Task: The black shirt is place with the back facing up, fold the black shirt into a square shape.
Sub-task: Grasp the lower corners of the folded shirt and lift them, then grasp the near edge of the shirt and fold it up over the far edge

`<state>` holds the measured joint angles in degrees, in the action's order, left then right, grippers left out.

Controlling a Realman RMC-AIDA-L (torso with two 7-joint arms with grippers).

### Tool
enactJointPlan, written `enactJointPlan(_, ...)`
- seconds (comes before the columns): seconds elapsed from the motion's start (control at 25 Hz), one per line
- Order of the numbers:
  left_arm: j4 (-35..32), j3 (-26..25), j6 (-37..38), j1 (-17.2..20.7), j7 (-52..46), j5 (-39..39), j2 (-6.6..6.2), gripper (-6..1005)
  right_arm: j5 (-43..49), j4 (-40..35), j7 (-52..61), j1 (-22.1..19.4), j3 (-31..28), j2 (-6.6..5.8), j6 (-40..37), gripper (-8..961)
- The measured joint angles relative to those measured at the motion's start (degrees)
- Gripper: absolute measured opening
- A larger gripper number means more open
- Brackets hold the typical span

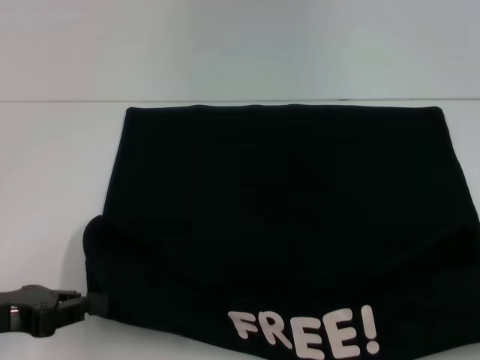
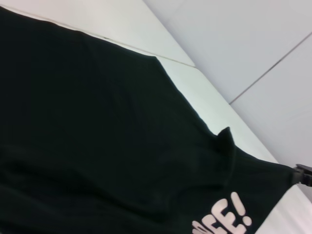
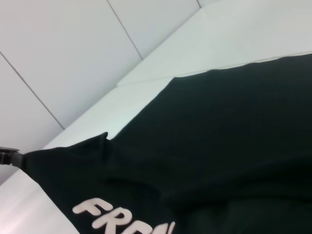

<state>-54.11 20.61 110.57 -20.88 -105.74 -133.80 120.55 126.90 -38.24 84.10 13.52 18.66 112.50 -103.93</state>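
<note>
Item: black shirt, lying spread on the white table directly ahead of me, its far edge running straight across from side to side and its near edge being lifted and turned over so that the white "FREE!" lettering is showing along the bottom. Long axis: side to side, so I judge the fold is travelling away from me, toward the far edge. Item: my left gripper, sitting low at the near left corner of the shirt, fingertips meeting the cloth edge there and apparently pinching it; the corner is standing up off the table beside it. Item: my right gripper, out of the head view; in the left wrist view a dark fingertip is touching the opposite near corner, though how far those fingers are parted I cannot tell. Both arms are flanking the shirt, one corner apiece, with the cloth lying beyond and between them.
</note>
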Motion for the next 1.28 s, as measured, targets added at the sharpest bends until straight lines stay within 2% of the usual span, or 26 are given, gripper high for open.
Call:
enactJointPlan(0.4,-1.3,-0.4,5.7,-0.1,-0.4,0.0,0.03,-1,0.3,-0.3,0.0,-1.2,-1.4,0.06,-2.4,45)
enactJointPlan(0.48,-1.1,-0.6,5.3,-1.0,-0.4,0.0,-0.31,-1,0.1,-0.3,-0.1,-0.6,-2.6,-0.11,-2.2,44)
enactJointPlan(0.6,0.2,-0.7,2.8,-3.9,-0.6,0.3,-1.61,-1,-0.1,-0.4,-0.1,2.0,-7.4,-0.41,-1.5,44)
enactJointPlan(0.72,3.2,-1.0,-2.9,-7.8,-2.1,0.5,-3.35,-1,-0.1,-0.4,-0.1,5.3,-10.8,-0.53,0.4,44)
enactJointPlan(0.84,7.4,-1.0,-9.6,-12.1,-3.5,0.5,-5.35,-1,-0.1,-0.2,0.2,8.8,-11.2,-0.66,3.2,44)
enactJointPlan(0.96,10.7,-0.7,-15.5,-16.0,-3.8,0.4,-6.65,-1,-0.1,0.8,0.9,12.3,-10.9,-1.03,7.7,45)
enactJointPlan(1.08,12.7,0.3,-22.9,-18.9,-4.7,0.2,-7.32,-1,0.0,2.5,1.8,15.2,-10.6,-1.39,12.8,45)
enactJointPlan(1.16,13.6,0.6,-27.2,-20.1,-4.9,0.2,-7.43,-1,-0.1,4.5,2.0,17.8,-10.5,-1.43,18.5,45)
enactJointPlan(1.28,15.5,1.7,-35.3,-21.7,-4.7,0.2,-7.55,-1,0.0,6.0,1.9,19.4,-10.3,-1.48,22.4,45)
